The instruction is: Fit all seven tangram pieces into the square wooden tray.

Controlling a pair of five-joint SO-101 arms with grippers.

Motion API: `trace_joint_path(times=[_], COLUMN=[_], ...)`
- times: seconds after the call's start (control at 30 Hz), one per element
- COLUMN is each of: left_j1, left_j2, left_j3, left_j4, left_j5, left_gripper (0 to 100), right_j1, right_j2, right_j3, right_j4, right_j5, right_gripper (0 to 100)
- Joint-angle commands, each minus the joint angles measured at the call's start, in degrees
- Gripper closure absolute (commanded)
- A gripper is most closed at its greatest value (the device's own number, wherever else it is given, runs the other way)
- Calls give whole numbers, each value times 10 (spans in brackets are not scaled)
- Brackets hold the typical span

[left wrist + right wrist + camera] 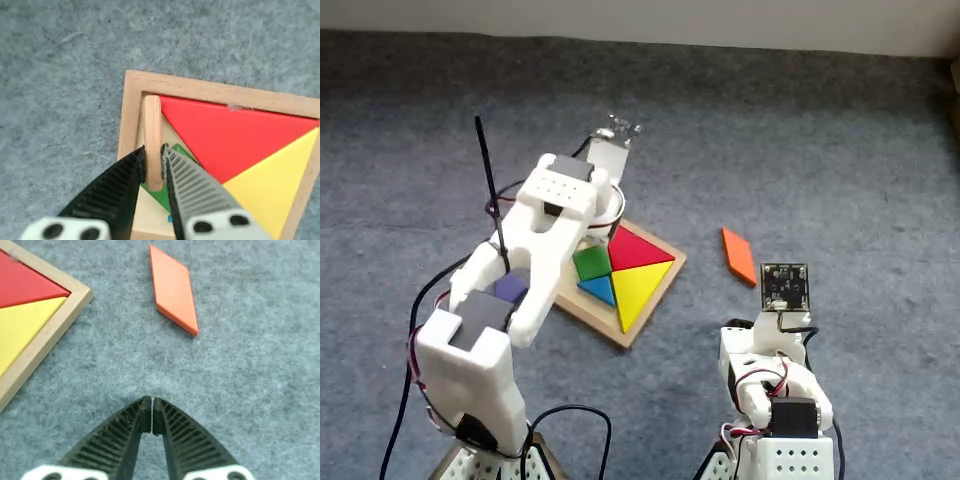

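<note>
The square wooden tray [655, 303] lies mid-table with a red triangle [635, 250], a yellow triangle [638, 288], a green square [590, 262] and a blue triangle [598, 290] in it. My left gripper [153, 156] is shut on a plain wood-coloured piece [152, 125], held on edge over the tray's corner [131, 100] beside the red triangle [225, 135]. An orange parallelogram [739, 255] lies on the carpet right of the tray. My right gripper [151, 409] is shut and holds nothing, a short way from the parallelogram [173, 288].
The left arm [545, 250] covers the tray's left side. A purple piece [510, 288] shows through a gap in that arm; I cannot tell whether it lies in the tray. Grey carpet surrounds everything, with open floor to the right and at the back.
</note>
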Motion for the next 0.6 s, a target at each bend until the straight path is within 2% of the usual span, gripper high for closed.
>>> trace_joint_path(times=[0.0, 0.13, 0.3, 0.57], left_j1=[11, 8, -11, -52], left_j2=[7, 8, 9, 7], left_j3=[-30, -32, -29, -34], left_j4=[-8, -8, -7, -7], left_j5=[6, 6, 6, 6], left_gripper=[973, 957, 849, 842], right_j1=[7, 7, 7, 7], right_j2=[-12, -12, -12, -12], right_j3=[64, 64, 64, 64], right_j4=[0, 0, 0, 0], right_j5=[-3, -3, -3, -3], right_gripper=[972, 972, 972, 972])
